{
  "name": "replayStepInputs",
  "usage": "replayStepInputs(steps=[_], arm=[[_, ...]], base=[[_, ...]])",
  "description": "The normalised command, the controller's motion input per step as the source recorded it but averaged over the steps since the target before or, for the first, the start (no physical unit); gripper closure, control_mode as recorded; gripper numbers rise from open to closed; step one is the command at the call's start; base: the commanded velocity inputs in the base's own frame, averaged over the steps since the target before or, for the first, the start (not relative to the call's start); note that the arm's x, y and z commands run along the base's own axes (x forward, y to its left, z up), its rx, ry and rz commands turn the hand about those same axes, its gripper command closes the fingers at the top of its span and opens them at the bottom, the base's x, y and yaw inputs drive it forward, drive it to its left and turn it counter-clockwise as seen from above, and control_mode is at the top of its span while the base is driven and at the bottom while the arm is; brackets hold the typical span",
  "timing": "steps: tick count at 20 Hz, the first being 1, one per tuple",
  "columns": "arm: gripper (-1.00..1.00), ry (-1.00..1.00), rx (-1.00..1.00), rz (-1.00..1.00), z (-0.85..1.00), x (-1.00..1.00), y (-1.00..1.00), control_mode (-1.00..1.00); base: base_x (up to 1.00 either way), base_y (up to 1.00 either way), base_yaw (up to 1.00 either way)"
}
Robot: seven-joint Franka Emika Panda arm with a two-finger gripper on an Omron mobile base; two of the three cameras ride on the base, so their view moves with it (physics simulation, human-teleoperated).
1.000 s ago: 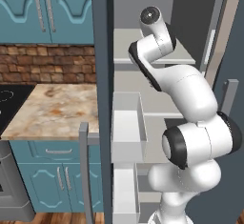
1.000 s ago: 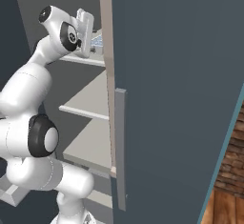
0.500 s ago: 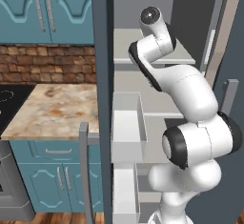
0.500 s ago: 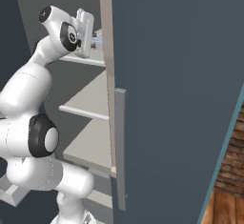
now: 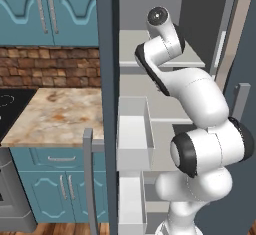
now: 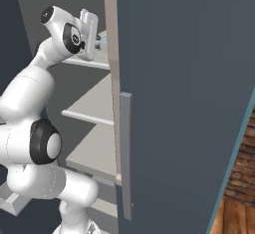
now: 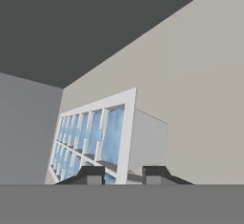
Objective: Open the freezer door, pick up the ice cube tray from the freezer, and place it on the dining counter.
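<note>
- Freezer (image 5: pixel 150 86): tall slate-grey two-door unit, interior exposed; pale grey shelves step down inside, visible in both base views
- Freezer door (image 5: pixel 106 104): swung wide open, seen edge-on in the left base view; white bins (image 5: pixel 132 134) line its inner face, grey bar handle (image 5: pixel 88 179) low on its outer side
- Second slate-grey door (image 6: pixel 189 103): also stands open, fills most of the right base view; its own vertical handle (image 6: pixel 125 153) sits near the leading edge
- Marbled counter (image 5: pixel 55 111): beige-brown top left of the freezer, with a black cooktop (image 5: pixel 12 106) at its far left, teal cabinets (image 5: pixel 50 9) above and below, brick backsplash between
- Arm: white, reaches up from the base into the upper part of the freezer compartment
- Ice cube tray (image 7: pixel 97 139): white grid of pale blue cubes, lies on an upper pale grey shelf (image 7: pixel 200 94) inside the freezer; a sliver of it shows past the door edge in the right base view
- Gripper (image 7: pixel 124 174): fingers drawn close, one tip on each side of the tray's near rim; they appear to pinch that rim, though actual contact sits at the frame's lower edge and is hard to confirm
</note>
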Motion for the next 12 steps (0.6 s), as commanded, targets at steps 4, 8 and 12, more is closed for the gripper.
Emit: replayStepInputs(steps=[4, 8, 12], arm=[[1.0, -0.05, 0.0, 0.0, 0.01, -0.02, -0.01, -1.0], [1.0, -0.24, 0.0, 0.0, 0.12, -0.21, 0.0, -1.0], [1.0, -0.3, 0.0, 0.0, 0.15, -0.39, 0.0, -1.0]], base=[[0.0, 0.0, 0.0], [0.0, 0.0, 0.0], [0.0, 0.0, 0.0]])
